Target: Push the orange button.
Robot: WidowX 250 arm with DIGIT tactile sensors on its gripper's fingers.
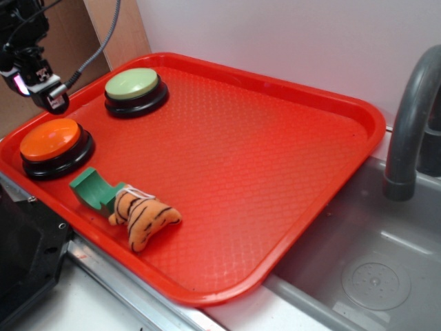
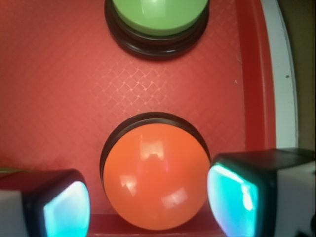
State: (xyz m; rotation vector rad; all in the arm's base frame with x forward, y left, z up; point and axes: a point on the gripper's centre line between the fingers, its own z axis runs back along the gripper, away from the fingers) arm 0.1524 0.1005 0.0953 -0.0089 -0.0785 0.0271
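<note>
Pincer (image 1: 49,96): it hangs at the far left over the back-left rim of the tray, in the air and touching nothing; from the wrist view its jaws stand wide apart with nothing between them, and the two fingers (image 2: 64,207) glow teal on their inner faces.
Orange button (image 1: 50,140): it sits on its black base just below and in front of the pincer, near the tray's left edge; in the wrist view (image 2: 156,175) it lies in the gap between the spread fingers, apart from both.
Green block (image 1: 95,189): a small curved green piece lying further out from the pincer than the orange button, just beside that button's base.
Tiger toy (image 1: 142,216): a little striped plush lying against the green block, on the near side of the tray, well away from the pincer.
Green button (image 1: 132,84): the pale green twin stands to the right of the pincer, near the tray's back rim, apart from the orange one.
Tray (image 1: 275,158): red, textured, carrying all of these things.
Sink (image 1: 372,269): a grey basin on the far right, beyond the tray, well apart from the pincer.
Faucet (image 1: 410,117): a grey curved spout rising over the sink.
</note>
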